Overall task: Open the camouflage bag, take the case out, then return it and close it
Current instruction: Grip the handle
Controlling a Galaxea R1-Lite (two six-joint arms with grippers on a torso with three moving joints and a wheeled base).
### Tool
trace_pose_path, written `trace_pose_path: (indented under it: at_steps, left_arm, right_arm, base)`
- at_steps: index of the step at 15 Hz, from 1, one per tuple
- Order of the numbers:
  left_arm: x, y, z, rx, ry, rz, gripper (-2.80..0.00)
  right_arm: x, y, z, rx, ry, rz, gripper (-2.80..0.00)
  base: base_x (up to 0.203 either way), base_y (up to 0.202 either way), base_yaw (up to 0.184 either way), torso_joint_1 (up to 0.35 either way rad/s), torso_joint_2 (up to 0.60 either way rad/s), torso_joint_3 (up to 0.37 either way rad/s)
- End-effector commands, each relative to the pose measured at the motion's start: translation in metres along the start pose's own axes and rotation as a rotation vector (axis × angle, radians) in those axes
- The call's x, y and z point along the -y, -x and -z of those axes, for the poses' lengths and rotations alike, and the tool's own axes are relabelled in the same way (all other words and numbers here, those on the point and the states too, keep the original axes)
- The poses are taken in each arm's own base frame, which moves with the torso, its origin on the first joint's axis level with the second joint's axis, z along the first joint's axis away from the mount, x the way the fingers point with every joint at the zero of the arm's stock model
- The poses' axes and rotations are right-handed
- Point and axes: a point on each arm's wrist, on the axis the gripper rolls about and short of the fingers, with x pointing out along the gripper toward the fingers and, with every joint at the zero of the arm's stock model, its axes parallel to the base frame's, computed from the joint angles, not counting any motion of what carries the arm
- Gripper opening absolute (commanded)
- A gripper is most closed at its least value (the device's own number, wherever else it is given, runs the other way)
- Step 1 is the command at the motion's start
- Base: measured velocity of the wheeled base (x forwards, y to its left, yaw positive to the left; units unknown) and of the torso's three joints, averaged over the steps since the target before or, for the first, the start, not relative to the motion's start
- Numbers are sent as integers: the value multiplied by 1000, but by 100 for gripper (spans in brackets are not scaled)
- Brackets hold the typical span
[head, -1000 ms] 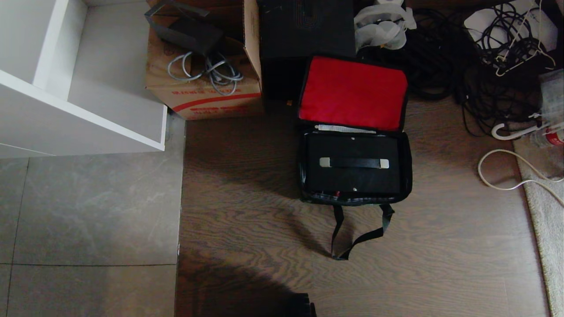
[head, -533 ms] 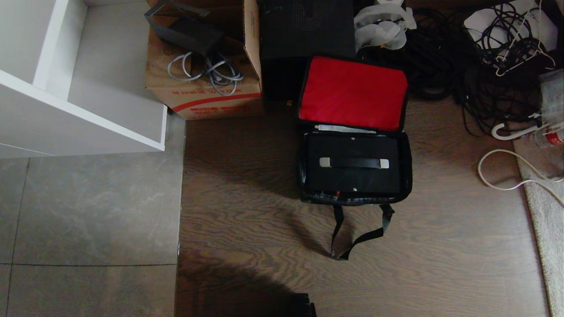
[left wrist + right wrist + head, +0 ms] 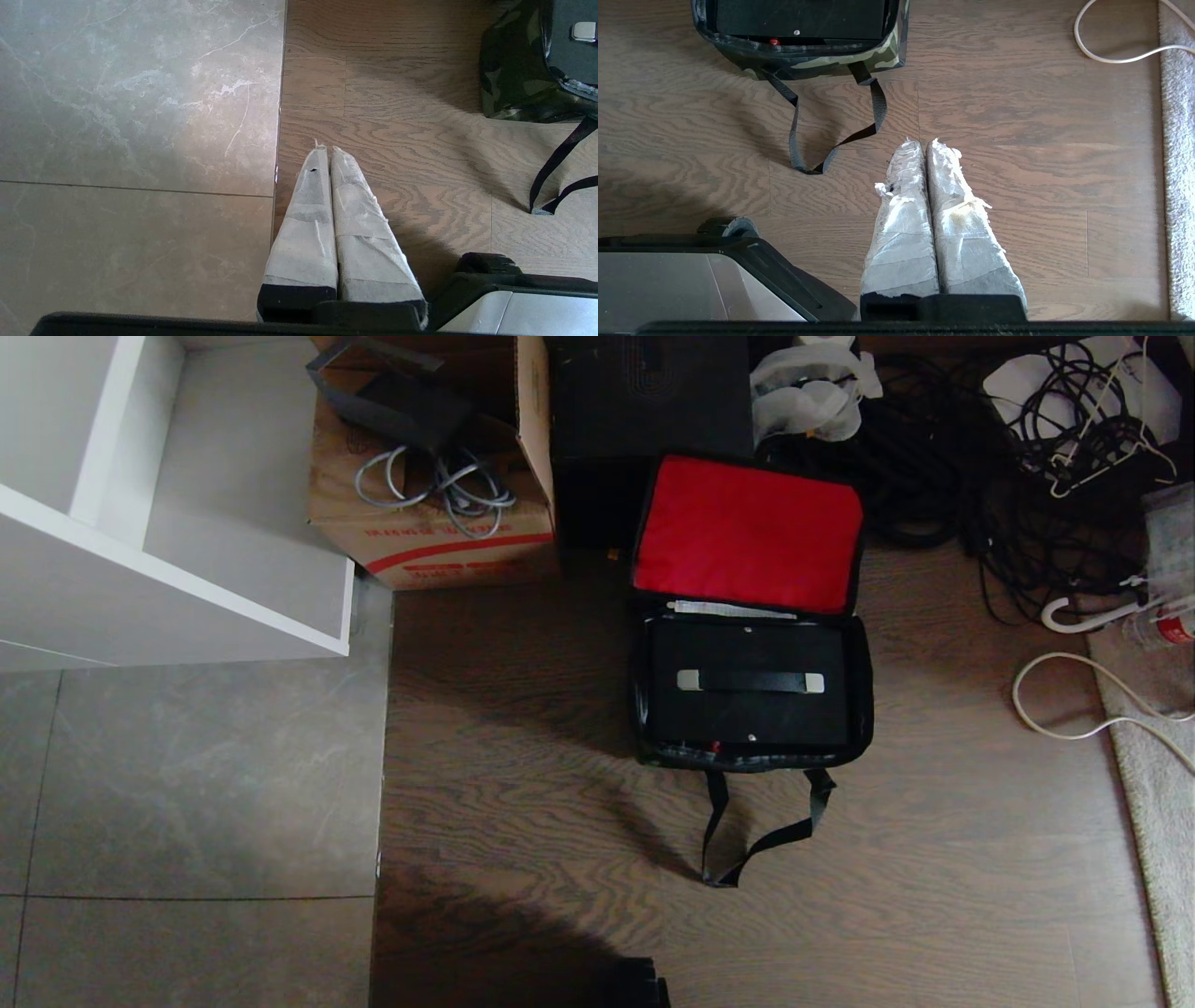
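Camouflage bag [image 3: 752, 761] on the floor [image 3: 523, 756], red lid up, case [image 3: 750, 695] inside — left gripper [image 3: 325, 149] and right gripper [image 3: 923, 142] both pinched together, empty, well apart from it.

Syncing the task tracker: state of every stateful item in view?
camouflage bag: open, red-lined lid flipped back
case: inside the bag, handle flat
strap: slack on floor
cardboard box: flaps open, grey cable on top
left end effector: shut, empty
right end effector: shut, empty
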Motion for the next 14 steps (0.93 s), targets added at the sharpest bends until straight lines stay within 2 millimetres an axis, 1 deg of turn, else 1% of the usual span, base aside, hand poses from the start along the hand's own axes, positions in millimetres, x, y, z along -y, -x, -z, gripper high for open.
trace_pose_path:
  at_steps: [1,14]
  left_arm:
    - [0,-1,3,-9,0,-1,-280]
    - [0,-1,3,-9,0,-1,-280]
  right_arm:
    - [0,0,0,-3,0,0,-280]
    - [0,0,0,-3,0,-1,-280]
  base:
    - [0,0,0,0,0,0]
    - [0,0,0,0,0,0]
